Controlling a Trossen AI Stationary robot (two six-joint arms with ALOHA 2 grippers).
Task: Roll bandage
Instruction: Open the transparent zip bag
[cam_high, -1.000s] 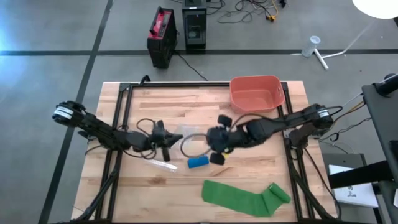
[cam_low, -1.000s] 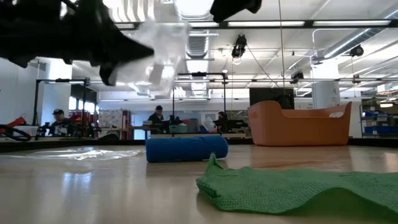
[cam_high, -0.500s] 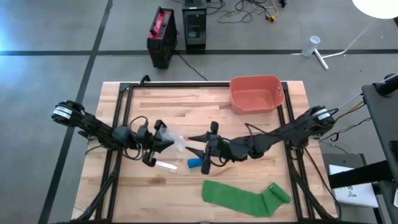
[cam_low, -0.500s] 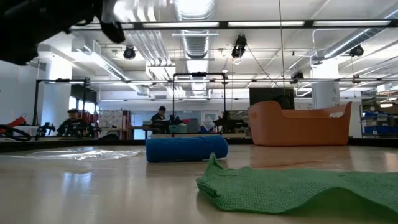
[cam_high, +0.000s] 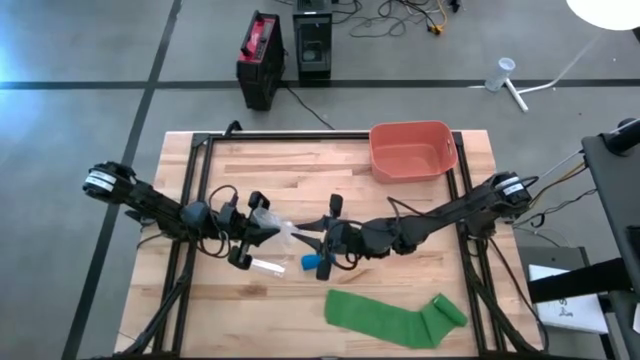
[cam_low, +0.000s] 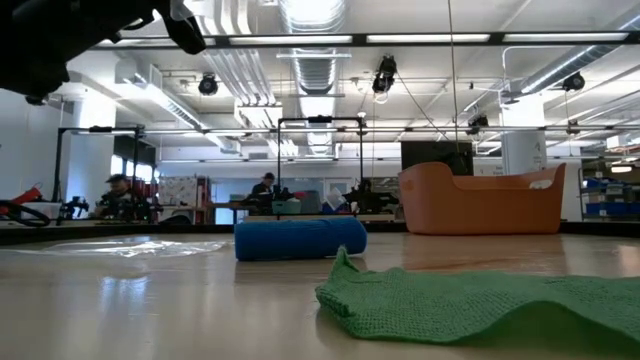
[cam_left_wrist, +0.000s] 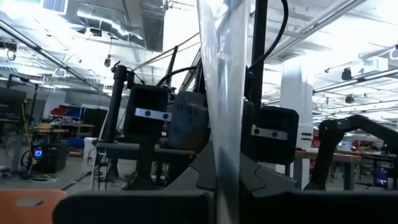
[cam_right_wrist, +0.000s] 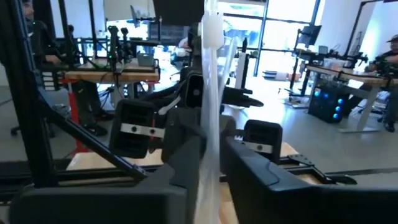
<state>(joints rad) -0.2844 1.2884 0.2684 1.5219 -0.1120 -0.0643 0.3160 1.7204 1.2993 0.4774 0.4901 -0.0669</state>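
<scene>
1. The left tool (cam_high: 258, 226) hangs over the left-centre of the table (cam_high: 260, 160), its fingers pressed together on a clear plastic wrapper (cam_high: 285, 231); in the left wrist view that wrapper (cam_left_wrist: 224, 93) stands as an upright translucent strip running straight down between the fingers.
2. A second piece of clear plastic (cam_high: 262, 265) lies flat on the wood just in front of the left tool (in the low view it shows as a shiny crumpled sheet (cam_low: 120, 246) left of the roll).
3. The wrapper spans the gap between the two tools, and its far end meets the right tool (cam_high: 322, 238), whose fingers are closing on it; the right wrist view shows the strip (cam_right_wrist: 208, 106) between that tool's own fingers, not yet pinched, with the left tool facing it just beyond.
4. The blue bandage roll (cam_high: 312, 262) lies on its side on the table, just below and in front of the right tool, not touched by either tool; the low view shows it (cam_low: 300, 240) resting alone on the wood.
5. The green bandage (cam_high: 395, 317) lies unrolled and flat near the front edge, right of centre, well apart from both tools, one end bunched at its right.
6. An orange bin (cam_high: 412, 150) sits at the back right of the table.
</scene>
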